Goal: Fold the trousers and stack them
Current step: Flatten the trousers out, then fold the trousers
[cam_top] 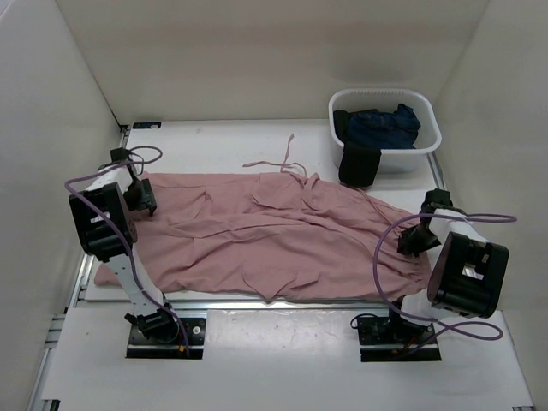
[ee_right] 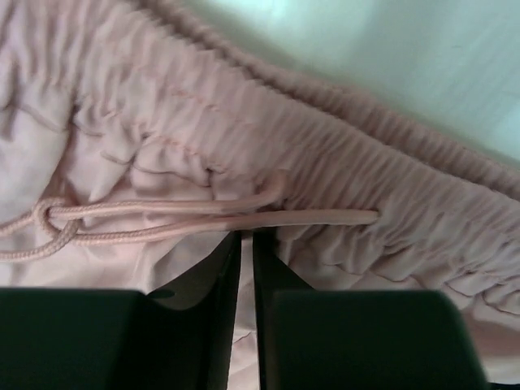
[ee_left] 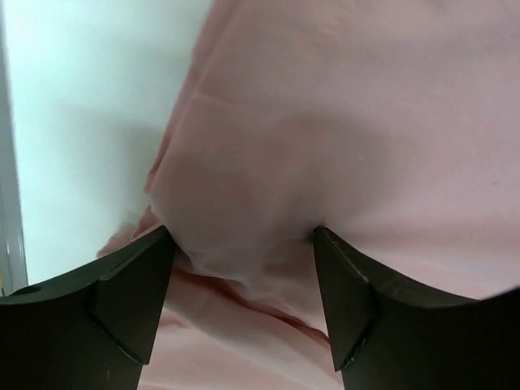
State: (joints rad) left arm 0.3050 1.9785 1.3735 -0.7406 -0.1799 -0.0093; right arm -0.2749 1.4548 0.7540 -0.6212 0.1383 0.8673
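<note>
The dusty-pink trousers (cam_top: 274,231) lie spread and wrinkled across the table, legs to the left, gathered waistband to the right. My left gripper (cam_top: 145,204) is at the far-left leg end. In the left wrist view it (ee_left: 244,244) is open, with a raised fold of pink fabric (ee_left: 244,187) between the jaws. My right gripper (cam_top: 409,242) is at the waist end. In the right wrist view its jaws (ee_right: 246,236) are nearly together on pink fabric, just below the drawstring (ee_right: 162,207) and the elastic waistband (ee_right: 366,179).
A white basket (cam_top: 385,94) at the back right holds a dark navy garment (cam_top: 385,127). A black cloth piece (cam_top: 358,164) hangs over its front wall. A loose pink cord (cam_top: 287,163) trails on the white table (cam_top: 214,141) behind the trousers. White walls stand on three sides.
</note>
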